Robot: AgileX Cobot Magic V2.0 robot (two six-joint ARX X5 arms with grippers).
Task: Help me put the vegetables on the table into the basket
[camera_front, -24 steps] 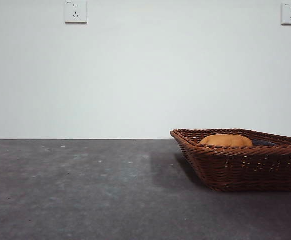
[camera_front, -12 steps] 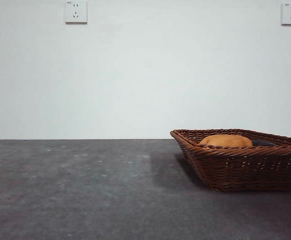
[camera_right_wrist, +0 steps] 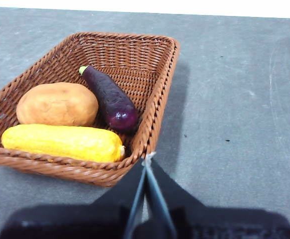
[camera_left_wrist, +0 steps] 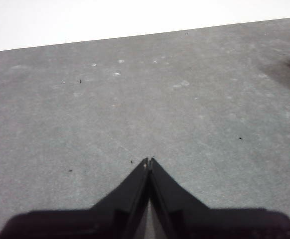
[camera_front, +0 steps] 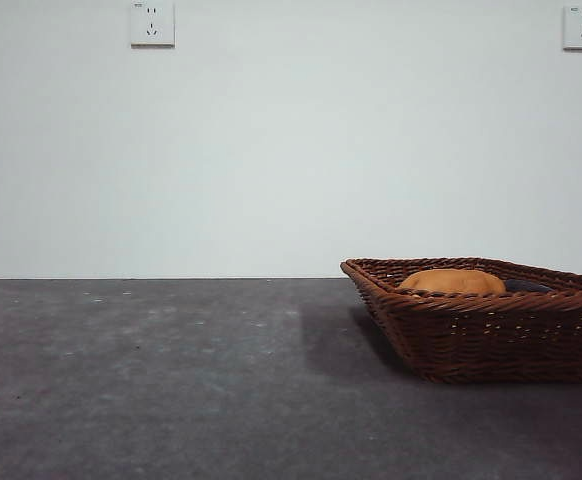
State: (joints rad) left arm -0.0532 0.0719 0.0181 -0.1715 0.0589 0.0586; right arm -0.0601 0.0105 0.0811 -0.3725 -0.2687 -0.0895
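Front view matches earlier: potato [camera_front: 453,281] unmoved inside basket [camera_front: 491,335].

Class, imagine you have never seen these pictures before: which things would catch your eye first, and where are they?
The reddish-brown wicker basket stands out, set on the dark grey table at the right of the front view. Inside it lie a yellow corn cob, a brown-orange potato and a dark purple eggplant, close together. Each wrist view shows a shut black claw, the right claw near the basket's rim, the left claw over bare table.
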